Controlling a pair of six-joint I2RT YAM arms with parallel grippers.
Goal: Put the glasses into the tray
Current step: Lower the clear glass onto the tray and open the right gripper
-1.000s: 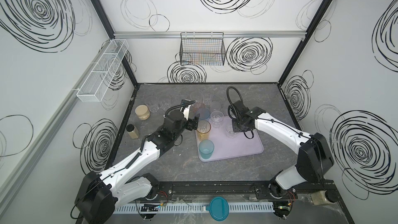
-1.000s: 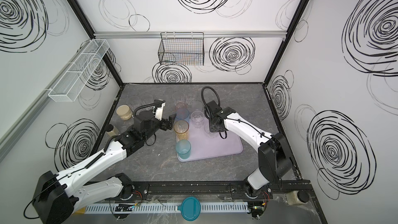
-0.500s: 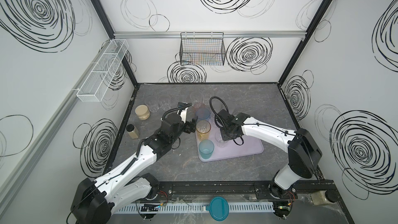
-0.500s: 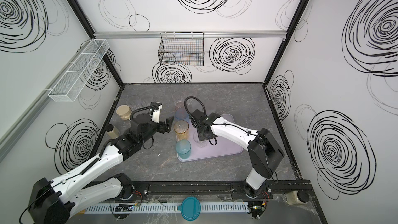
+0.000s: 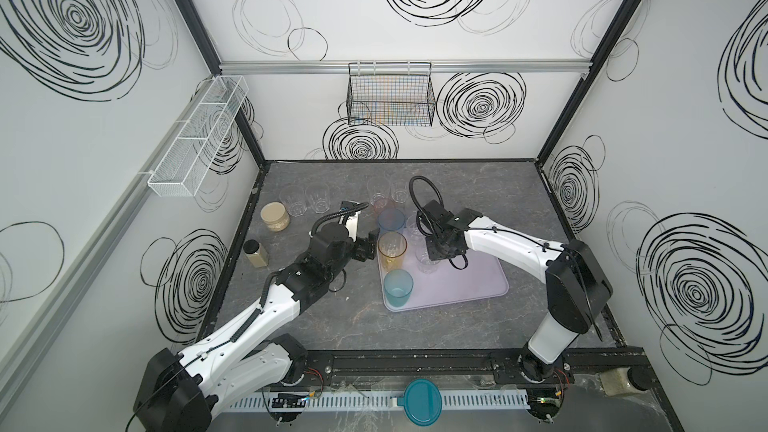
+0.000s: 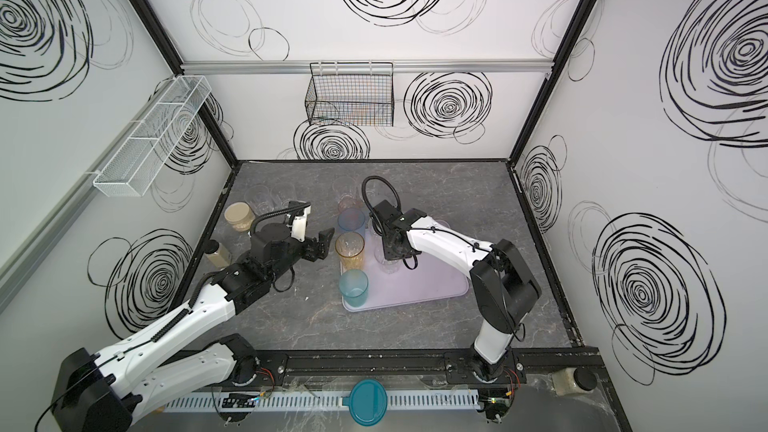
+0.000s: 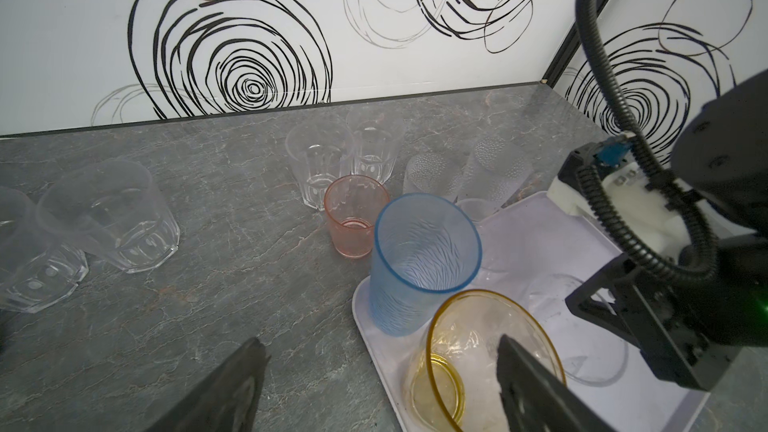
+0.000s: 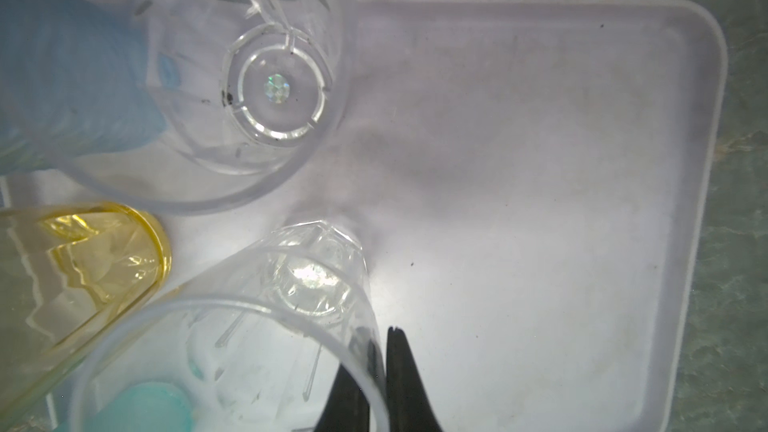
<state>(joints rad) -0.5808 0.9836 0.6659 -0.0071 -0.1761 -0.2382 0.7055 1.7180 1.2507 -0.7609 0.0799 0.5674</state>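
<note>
Shifted across toward the amber tumbler [image 8: 83, 251], the right tool [image 8: 380, 338] pinches a clear tumbler [image 8: 232, 347] by its rim over the tray [image 8: 540, 160], which holds the blue tumbler [image 7: 419, 251] and teal tumbler [image 5: 398, 288]; left tool [image 7: 380, 342] spread.

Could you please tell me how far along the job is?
Done: blue, amber, teal and one clear tumbler stand in the tray. In hand: the right gripper pinches a second clear tumbler by its rim there; the left gripper is open. Remaining: the pink glass and six clear or frosted ones outside it.
</note>
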